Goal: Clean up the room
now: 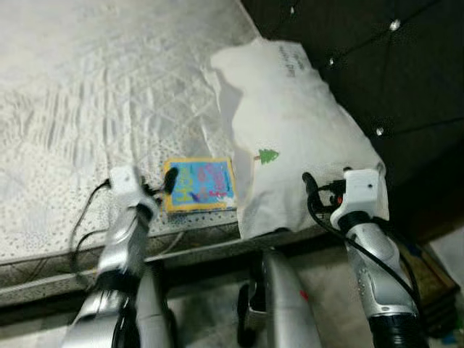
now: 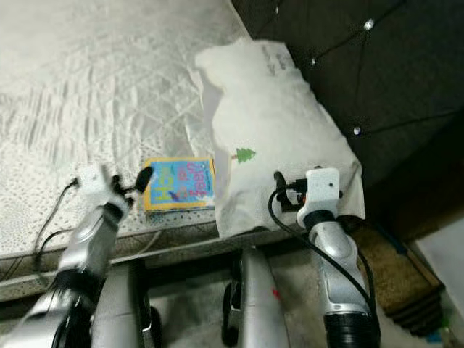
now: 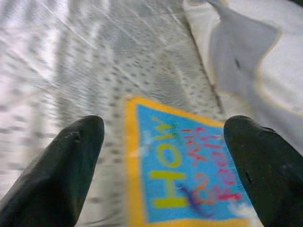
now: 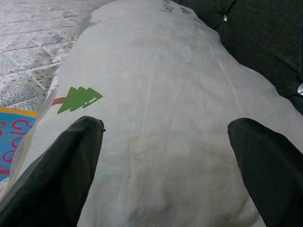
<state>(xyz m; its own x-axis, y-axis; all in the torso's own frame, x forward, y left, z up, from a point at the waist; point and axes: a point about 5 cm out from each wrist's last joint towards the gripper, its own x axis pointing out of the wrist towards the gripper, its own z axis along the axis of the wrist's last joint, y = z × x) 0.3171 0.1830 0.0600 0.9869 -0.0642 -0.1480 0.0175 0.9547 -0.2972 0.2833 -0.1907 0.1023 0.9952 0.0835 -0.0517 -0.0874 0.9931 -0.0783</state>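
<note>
So the bot is standing at the near edge of the bed (image 1: 87, 101), a bare quilted mattress, both arms up. Two things sit on it: a colourful book (image 1: 200, 184) with a yellow border and blue cover, lying flat right by the near edge, and a big white pillow (image 1: 290, 123) with a little green tree print (image 1: 268, 155), running from the near edge up along the bed's right side against the dark tufted headboard (image 1: 377, 65).

The bit that matters is that the book lies straight ahead of the left gripper (image 3: 163, 161). In the left wrist view the two black fingers are spread wide, nothing between them, and the book sits in the gap just past the tips. Its long side looks to run roughly along the bed's near edge, so the fingers would probably be closing across the longer dimension, which might be awkward for a flat thing.

The right gripper (image 4: 165, 161) is also released and empty, fingers apart, hovering just off the pillow's near end and pointing up its length. The book's right edge is touching or tucked just under the pillow's left edge; can't tell which.

The left arm is clearly nearer the book, the right nearer the pillow. My guess is the book goes first.
</note>
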